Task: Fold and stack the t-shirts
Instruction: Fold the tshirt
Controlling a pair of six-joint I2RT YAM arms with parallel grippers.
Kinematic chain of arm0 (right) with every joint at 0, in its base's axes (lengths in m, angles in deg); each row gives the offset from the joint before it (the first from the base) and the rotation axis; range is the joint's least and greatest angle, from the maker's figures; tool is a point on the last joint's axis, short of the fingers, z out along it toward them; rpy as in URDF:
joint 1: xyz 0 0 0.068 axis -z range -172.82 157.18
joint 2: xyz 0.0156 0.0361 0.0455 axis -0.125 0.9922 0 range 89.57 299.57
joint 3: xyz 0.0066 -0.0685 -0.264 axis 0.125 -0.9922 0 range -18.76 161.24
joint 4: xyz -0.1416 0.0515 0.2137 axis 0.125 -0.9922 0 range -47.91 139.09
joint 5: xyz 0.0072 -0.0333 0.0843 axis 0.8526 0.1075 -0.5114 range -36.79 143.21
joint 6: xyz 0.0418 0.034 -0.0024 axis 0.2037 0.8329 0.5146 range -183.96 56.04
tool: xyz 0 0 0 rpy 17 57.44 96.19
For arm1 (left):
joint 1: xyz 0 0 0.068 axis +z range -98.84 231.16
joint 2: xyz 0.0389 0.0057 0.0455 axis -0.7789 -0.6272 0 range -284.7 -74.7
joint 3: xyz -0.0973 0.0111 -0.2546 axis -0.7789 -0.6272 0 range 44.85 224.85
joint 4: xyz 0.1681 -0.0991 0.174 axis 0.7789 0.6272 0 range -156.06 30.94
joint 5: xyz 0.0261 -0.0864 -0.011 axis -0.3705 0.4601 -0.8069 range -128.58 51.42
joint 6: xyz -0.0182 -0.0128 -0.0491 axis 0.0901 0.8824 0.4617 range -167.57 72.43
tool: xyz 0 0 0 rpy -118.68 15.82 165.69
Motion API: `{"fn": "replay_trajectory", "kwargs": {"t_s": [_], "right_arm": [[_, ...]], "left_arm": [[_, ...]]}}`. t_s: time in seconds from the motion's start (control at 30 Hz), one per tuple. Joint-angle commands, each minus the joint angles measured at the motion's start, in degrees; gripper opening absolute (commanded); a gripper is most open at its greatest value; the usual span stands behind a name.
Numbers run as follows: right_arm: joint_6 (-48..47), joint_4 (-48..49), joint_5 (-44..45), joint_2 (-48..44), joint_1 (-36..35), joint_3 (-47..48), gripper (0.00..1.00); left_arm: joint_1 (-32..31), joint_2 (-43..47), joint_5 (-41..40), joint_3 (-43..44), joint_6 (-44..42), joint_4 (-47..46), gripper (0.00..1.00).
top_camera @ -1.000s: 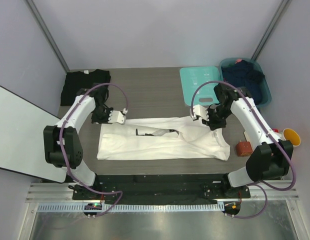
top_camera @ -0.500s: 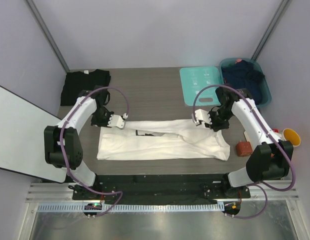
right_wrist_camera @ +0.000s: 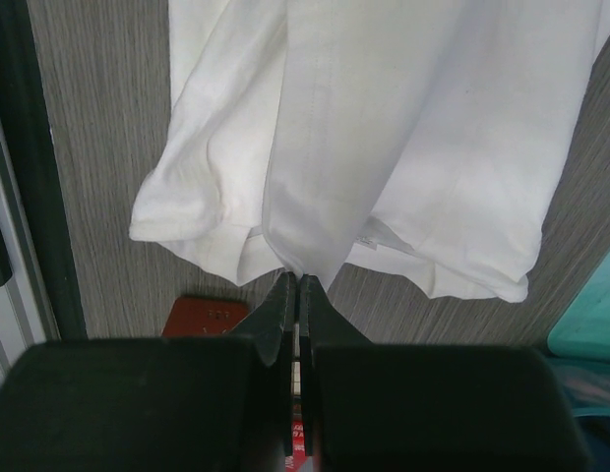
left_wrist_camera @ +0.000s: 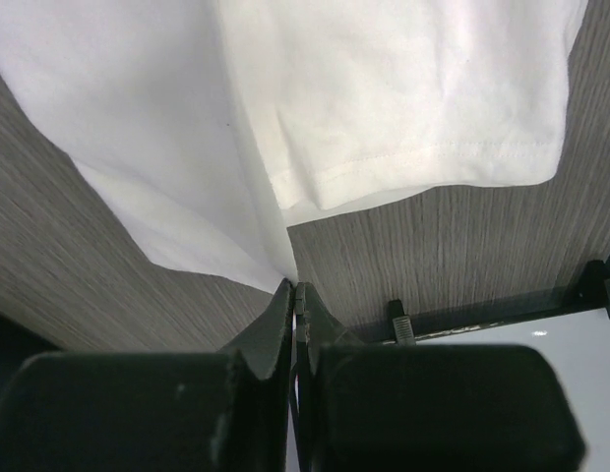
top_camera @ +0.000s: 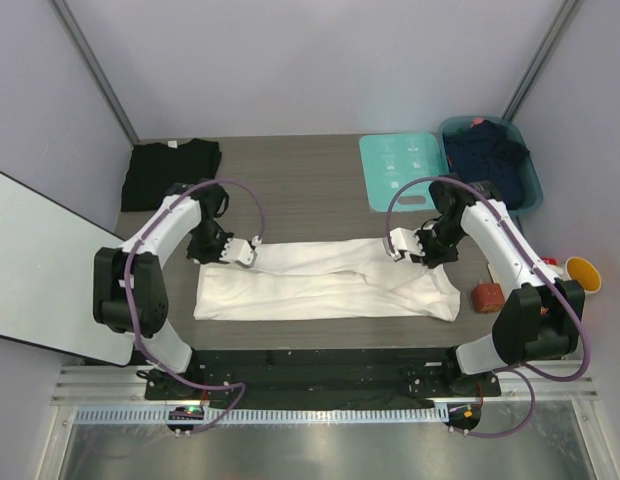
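The white t-shirt [top_camera: 320, 285] lies lengthwise across the table's middle, its far long edge lifted and drawn toward the near side. My left gripper [top_camera: 248, 252] is shut on that edge's left end, seen as white cloth [left_wrist_camera: 187, 167] pinched at the fingertips. My right gripper [top_camera: 393, 246] is shut on the right end, the cloth [right_wrist_camera: 384, 147] hanging from its closed jaws. The black t-shirt [top_camera: 170, 168] with a small white neck label lies folded at the table's back left corner.
A flat teal board [top_camera: 402, 170] lies at the back right, beside a teal bin [top_camera: 495, 160] holding dark clothes. A red-brown block [top_camera: 487, 297] and a yellow cup [top_camera: 583, 272] sit at the right edge. A white panel [top_camera: 35, 265] juts out left.
Both grippers have carried the shirt's far edge toward the near side, closing the fold; the dark opening seen in the shirt's middle is now covered by white cloth.
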Motion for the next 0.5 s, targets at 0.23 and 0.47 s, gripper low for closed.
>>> {"fn": "replay_trajectory", "kwargs": {"t_s": [0.23,0.47], "right_arm": [[-5.1,-10.0,2.3,-0.8,0.2,-1.5,0.01],[-7.6,-10.0,3.6,-2.4,0.2,-3.7,0.01]], "left_arm": [[-0.8,-1.1,-0.6,-1.7,-0.2,4.4,0.0],[-1.3,-1.7,-1.2,-2.6,0.0,4.8,0.0]]}}
